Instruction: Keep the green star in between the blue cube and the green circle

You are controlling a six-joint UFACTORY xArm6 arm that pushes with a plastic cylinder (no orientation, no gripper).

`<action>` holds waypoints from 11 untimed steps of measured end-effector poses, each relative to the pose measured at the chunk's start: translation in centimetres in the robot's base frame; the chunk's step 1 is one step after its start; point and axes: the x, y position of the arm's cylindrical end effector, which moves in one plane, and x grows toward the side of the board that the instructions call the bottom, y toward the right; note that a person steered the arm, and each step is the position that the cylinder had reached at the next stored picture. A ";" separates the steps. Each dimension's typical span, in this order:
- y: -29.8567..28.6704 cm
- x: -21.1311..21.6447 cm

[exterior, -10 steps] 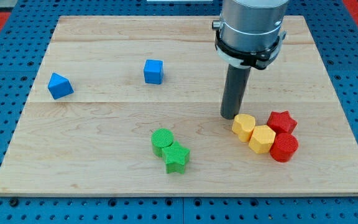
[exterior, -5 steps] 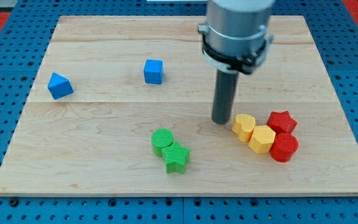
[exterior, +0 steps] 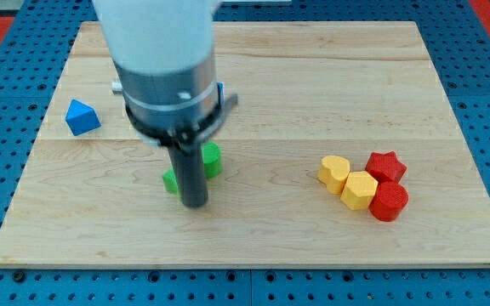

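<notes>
My tip (exterior: 195, 204) rests on the board left of centre, just below two green blocks. One green block (exterior: 213, 160) shows to the right of the rod and the other (exterior: 170, 180) to its left. The rod hides part of both, but I can tell that the left one is the star and the right one the circle. The arm's body covers the blue cube, leaving only a thin blue sliver (exterior: 220, 89) at its right edge.
A blue wedge-shaped block (exterior: 81, 116) lies at the view's left. At the right sits a tight cluster: a yellow heart (exterior: 333, 172), a yellow hexagon (exterior: 359, 189), a red star (exterior: 385, 166) and a red cylinder (exterior: 389, 201).
The arm swept from beside the yellow heart far to the view's left. Both green blocks have shifted up and left from their earlier place. The blue cube is now covered by the arm.
</notes>
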 end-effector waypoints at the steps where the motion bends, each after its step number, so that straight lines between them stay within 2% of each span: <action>1: -1.3 -5.1; 3: -3.1 -7.7; 5: -2.4 -7.7; 8: -2.4 -3.3; 10: 0.1 -3.2; 11: -3.2 -3.3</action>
